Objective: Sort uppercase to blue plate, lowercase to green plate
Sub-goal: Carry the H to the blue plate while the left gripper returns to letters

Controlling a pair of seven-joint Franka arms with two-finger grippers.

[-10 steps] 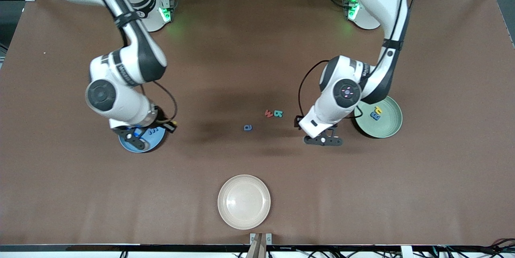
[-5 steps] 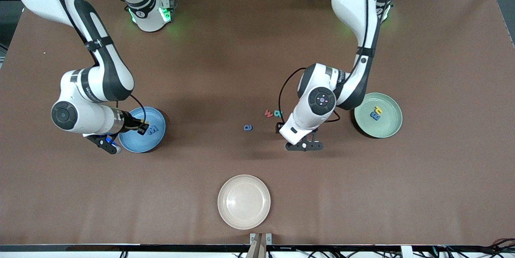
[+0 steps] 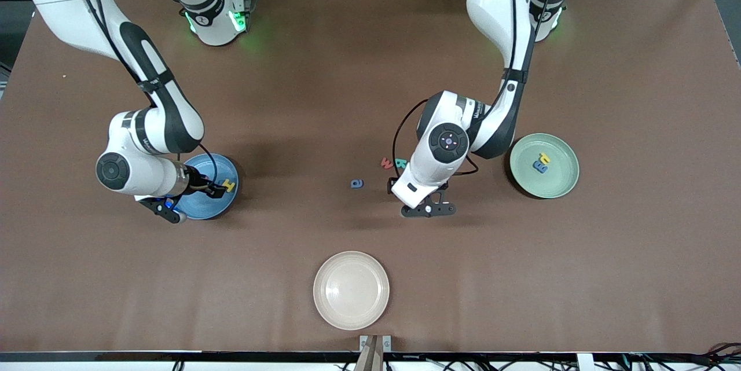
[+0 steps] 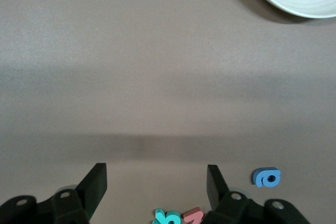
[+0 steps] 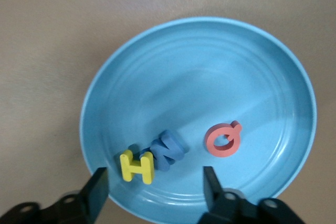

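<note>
My right gripper hangs over the round matte blue plate, jaws spread and pinching nothing. Below them the yellow foam capital H lies in the plate, touching the blue foam capital W, with the red foam capital Q just beside them. That drop looks done to me, so three capitals are sorted.

My left gripper hovers over the brown tabletop, jaws spread and empty too, just above the teal foam capital R and the small red foam lowercase w, which lie touching each other. The small blue foam lowercase a sits apart from that pair, nearer the front camera. The pale mint-green plate already holds a blue foam lowercase e and a small hooked yellow foam letter.

I judge the step in hand is the left arm's pick of the lone blue a. The touching pair will call for care: come down on one letter only without dragging its neighbour, then carry w to green, or R to blue.
</note>
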